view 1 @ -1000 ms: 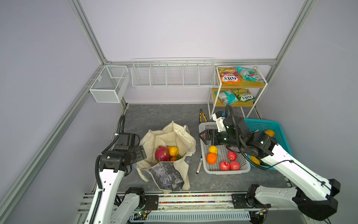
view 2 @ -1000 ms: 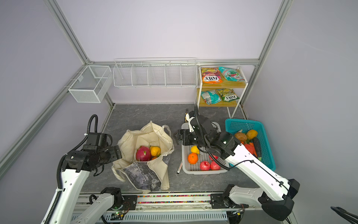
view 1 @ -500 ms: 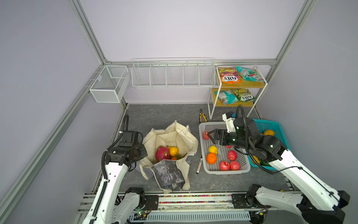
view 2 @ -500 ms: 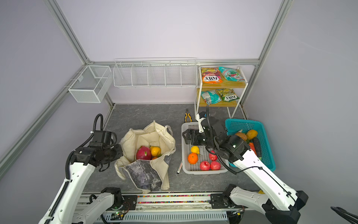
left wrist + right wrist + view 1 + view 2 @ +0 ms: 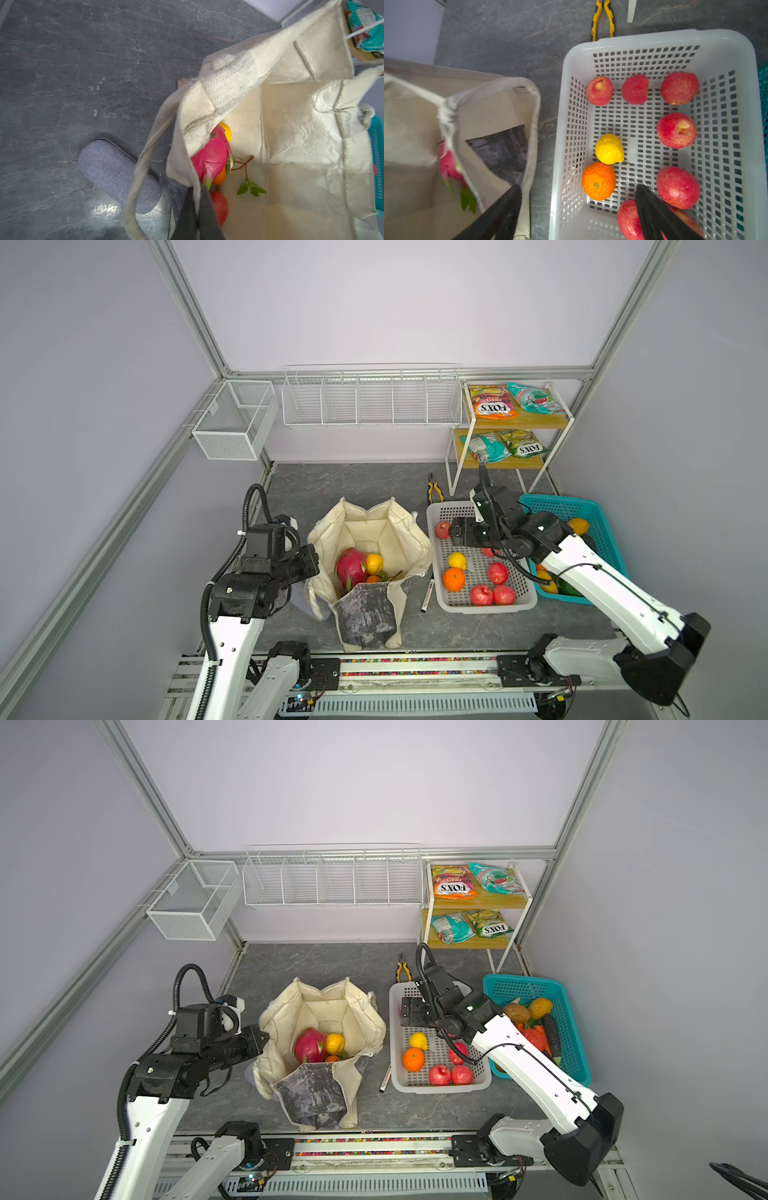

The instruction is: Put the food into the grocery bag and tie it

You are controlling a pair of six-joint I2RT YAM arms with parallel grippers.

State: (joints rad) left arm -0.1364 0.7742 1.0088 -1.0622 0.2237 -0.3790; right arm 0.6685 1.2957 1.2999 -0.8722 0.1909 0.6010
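The cream grocery bag [image 5: 386,531] [image 5: 332,1006] stands open at mid-floor, its grey marbled panel toward the front. Inside lie a magenta dragon fruit [image 5: 350,566] [image 5: 209,158], a yellow citrus [image 5: 374,563] and a leafy orange [image 5: 220,177]. My left gripper [image 5: 309,564] [image 5: 197,209] is shut on the bag's left rim, cloth pinched between the jaws. My right gripper [image 5: 455,531] [image 5: 578,187] hangs open over the left edge of the white basket [image 5: 482,605], above an orange [image 5: 599,180] and a lemon [image 5: 609,148], holding nothing.
Several red fruits [image 5: 677,129] fill the white basket. A teal basket [image 5: 590,510] of produce stands to its right. Snack packets [image 5: 494,403] lie on the back-right shelf. Pliers [image 5: 434,487], a marker [image 5: 427,595] and a grey case [image 5: 118,174] lie on the floor by the bag.
My left gripper moved in to the bag's left rim and shut on it. My right gripper swung rightward from beside the bag to over the white basket, still open.
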